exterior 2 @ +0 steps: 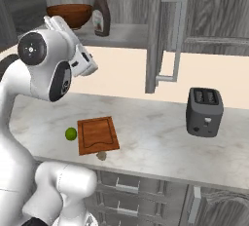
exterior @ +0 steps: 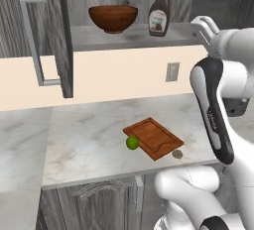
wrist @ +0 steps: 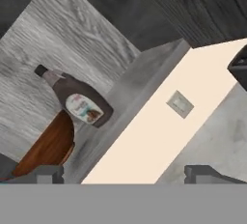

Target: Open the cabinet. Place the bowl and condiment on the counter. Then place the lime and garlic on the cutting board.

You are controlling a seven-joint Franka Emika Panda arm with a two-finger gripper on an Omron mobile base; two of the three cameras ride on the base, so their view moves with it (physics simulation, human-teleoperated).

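Grey-tipped end effector [wrist: 124, 174] is spread fully wide, holding nothing, raised just off the open cabinet [exterior: 54, 35] shelf. Ahead of it on that shelf: condiment bottle [wrist: 77, 103] closest, bowl [wrist: 48, 147] touching or just beside it, further in. Below and well apart, on the table [exterior: 89, 140]: cutting board [exterior: 153, 137], lime [exterior: 132, 143] touching its near-left edge, garlic [exterior: 177, 153] just off its front corner, neither on it. Status: door open = done. Left: bowl and bottle down to table, lime and garlic onto board. My read, bottle is next. Marbled stone top, toaster [exterior 2: 204, 111] far right, beige backsplash with outlet [exterior: 172, 72], grey wood-grain cabinetry.
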